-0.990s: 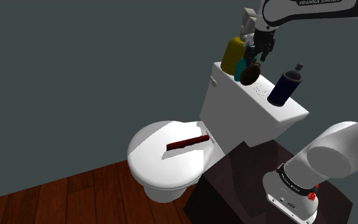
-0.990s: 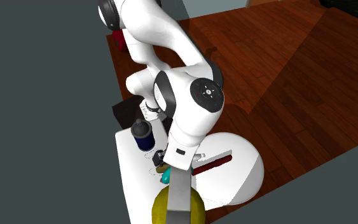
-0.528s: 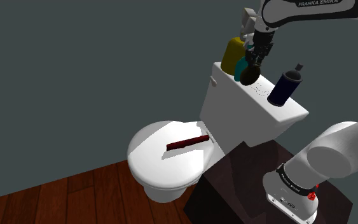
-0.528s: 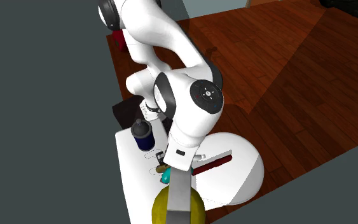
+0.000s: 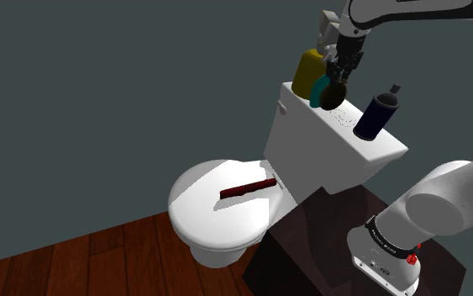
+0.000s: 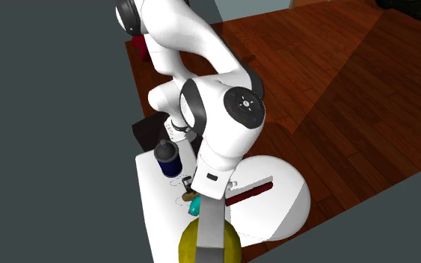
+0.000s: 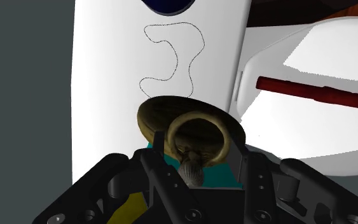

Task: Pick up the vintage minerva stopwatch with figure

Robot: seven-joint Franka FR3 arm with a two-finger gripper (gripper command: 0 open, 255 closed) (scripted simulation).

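The stopwatch is a round brass-coloured piece with a ring and a ribbed crown at its top. My gripper is shut on it at the crown, one black finger on each side. In the shoulder view the stopwatch hangs dark and round below the gripper, a little above the white toilet tank lid. A thin looped line lies on the tank lid under the watch.
On the tank stand a yellow bottle, a teal object right beside the watch, and a dark blue bottle. A dark red bar lies on the closed toilet lid. A wall backs the tank.
The gripper has risen a little with the stopwatch in it, so the watch now hangs higher over the tank lid. Nothing else moved.
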